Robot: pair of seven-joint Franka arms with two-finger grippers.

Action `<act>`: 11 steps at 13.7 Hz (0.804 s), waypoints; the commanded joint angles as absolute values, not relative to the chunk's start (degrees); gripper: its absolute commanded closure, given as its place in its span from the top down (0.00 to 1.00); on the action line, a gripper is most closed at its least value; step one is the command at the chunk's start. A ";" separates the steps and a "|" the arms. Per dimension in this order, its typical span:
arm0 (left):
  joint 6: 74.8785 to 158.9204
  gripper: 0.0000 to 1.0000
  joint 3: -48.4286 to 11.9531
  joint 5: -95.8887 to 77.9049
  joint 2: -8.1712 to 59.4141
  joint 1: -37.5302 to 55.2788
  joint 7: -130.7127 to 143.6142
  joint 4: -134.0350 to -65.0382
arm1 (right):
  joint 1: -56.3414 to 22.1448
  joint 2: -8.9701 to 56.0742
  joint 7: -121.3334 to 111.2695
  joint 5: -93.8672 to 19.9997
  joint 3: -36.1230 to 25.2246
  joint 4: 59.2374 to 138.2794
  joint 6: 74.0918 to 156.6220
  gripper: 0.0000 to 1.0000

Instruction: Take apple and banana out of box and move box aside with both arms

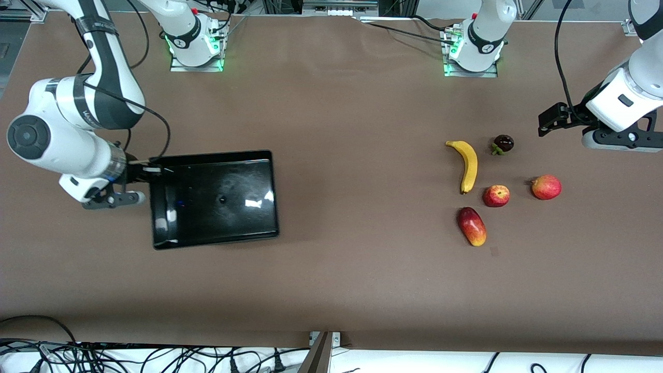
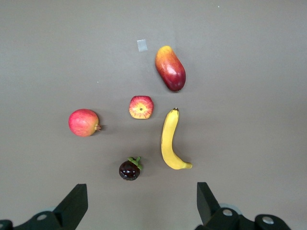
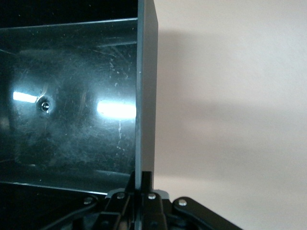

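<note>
Front view: right gripper (image 1: 149,169) on box (image 1: 215,199) wall

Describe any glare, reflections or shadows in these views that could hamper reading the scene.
Front view: bright glare patches on the glossy black tray; the fruits cast only faint shadows.
Right wrist view: two white highlights on the tray floor; the wall pinched by the right claw throws a broad soft shadow on the table.
Left wrist view: even light, banana and apple sharp.
</note>
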State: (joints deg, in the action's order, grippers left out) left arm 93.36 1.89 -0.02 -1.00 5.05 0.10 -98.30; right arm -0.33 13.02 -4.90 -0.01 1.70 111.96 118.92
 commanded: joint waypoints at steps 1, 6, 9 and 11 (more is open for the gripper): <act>91.76 1.00 2.11 -1.14 -0.18 4.83 -1.67 -96.59 | -0.18 8.17 -8.26 -3.33 -1.14 124.08 128.47 0.00; 91.49 1.00 1.85 -1.14 -0.26 5.01 -1.41 -96.59 | -0.09 9.58 -7.74 -4.57 -2.46 130.16 135.88 0.00; 91.49 1.00 1.85 -1.14 -0.26 5.10 -1.67 -96.59 | -0.18 9.58 -8.17 -4.48 -2.55 130.08 135.35 0.19; 91.58 1.00 1.85 -1.05 -0.18 5.27 -1.67 -96.50 | -0.18 8.88 -8.26 -4.40 -2.46 129.47 135.18 1.00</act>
